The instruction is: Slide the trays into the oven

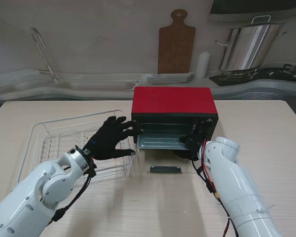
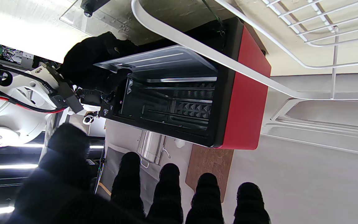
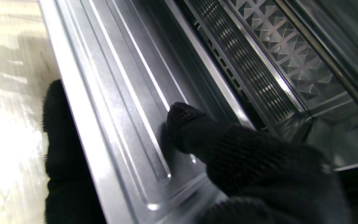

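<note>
A red-topped oven (image 1: pixel 173 101) stands mid-table with its glass door (image 1: pixel 164 165) folded down flat. A grey metal tray (image 1: pixel 160 142) sticks partway out of the oven mouth. My right hand (image 1: pixel 193 143) grips the tray's right front corner, thumb on its upper face (image 3: pixel 182 124) and fingers (image 3: pixel 57 133) under its rim. My left hand (image 1: pixel 111 139) hovers open with fingers spread, just left of the oven, over the rack's right end. The left wrist view shows the oven (image 2: pixel 241 93), the tray (image 2: pixel 157 60) and my right hand (image 2: pixel 89 62).
A white wire dish rack (image 1: pixel 64 143) sits on the table to the left of the oven. Behind the table are a sink counter, a wooden cutting board (image 1: pixel 176 44), stacked plates (image 1: pixel 170 77) and a steel pot (image 1: pixel 246 47).
</note>
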`<state>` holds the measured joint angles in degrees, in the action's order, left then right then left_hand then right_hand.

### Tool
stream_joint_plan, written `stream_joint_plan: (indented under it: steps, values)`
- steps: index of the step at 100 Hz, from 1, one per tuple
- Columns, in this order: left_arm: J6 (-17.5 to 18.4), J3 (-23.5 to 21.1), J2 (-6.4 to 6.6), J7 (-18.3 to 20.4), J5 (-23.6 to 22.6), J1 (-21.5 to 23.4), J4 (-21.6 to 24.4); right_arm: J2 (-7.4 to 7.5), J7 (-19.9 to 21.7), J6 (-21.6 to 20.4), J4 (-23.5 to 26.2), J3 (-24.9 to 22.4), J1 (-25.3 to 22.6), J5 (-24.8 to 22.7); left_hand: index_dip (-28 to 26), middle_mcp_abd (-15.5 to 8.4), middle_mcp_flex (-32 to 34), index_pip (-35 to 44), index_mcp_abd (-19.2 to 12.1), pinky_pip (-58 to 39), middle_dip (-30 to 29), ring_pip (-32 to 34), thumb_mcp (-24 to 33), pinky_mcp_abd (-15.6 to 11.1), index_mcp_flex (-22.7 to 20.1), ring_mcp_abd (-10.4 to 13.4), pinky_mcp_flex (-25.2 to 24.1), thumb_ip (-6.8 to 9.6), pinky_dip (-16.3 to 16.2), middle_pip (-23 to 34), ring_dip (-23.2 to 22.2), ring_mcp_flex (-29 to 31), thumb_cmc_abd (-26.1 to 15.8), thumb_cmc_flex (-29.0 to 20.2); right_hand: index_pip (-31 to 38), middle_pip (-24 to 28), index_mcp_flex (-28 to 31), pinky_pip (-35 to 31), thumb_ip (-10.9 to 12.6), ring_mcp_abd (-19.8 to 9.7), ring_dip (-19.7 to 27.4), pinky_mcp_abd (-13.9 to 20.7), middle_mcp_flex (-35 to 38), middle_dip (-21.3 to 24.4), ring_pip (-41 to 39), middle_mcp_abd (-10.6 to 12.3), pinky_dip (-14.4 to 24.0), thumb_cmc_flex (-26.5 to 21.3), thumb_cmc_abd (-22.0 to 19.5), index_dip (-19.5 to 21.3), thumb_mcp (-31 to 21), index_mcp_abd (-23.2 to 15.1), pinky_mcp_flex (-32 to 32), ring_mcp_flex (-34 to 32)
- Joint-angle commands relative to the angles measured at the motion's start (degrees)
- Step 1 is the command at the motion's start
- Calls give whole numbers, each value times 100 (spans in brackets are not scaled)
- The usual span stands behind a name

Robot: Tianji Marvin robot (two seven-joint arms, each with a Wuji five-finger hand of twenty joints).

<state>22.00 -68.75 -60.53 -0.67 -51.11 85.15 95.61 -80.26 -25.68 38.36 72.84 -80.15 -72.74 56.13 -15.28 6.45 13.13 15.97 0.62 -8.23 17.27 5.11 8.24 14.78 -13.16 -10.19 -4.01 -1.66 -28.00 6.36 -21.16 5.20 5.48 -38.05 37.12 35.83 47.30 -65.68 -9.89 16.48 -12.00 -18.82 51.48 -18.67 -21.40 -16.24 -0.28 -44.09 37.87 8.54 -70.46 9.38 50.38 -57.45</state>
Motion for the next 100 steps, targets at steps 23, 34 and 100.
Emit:
stream_joint_plan:
  steps: [23,34,100]
  values:
    - [-13,-23,-39,55,36,49,53,-61,322,106,-45,39,-134,-352,45,-87,-204,38,-65,281,-104,-71,-166,-163,236,112,-88,248,83,-17,64,-200,-225,-4,-288,257,-832,216,419,-57,30,310,-796,-129,253,-28,-74,818,674,685,-153,-5,-240,249]
    - [-12,-27,-42,35,36,59,51,-42,439,121,-53,22,-159,-433,30,-84,-183,59,-54,272,-91,-62,-159,-142,223,98,-91,247,72,1,56,-191,-218,-5,67,364,-1199,313,415,-104,16,297,-986,-181,279,98,-68,968,624,732,-67,-138,-361,390]
    - [14,1,-53,-51,28,59,25,30,734,69,-92,-194,-289,-515,-94,-32,-109,160,39,250,-8,-9,-101,-185,198,54,-100,237,13,62,17,-96,-185,4,103,-321,-1680,685,487,-186,192,-78,-1127,99,751,202,123,1535,110,510,533,-261,-1312,851]
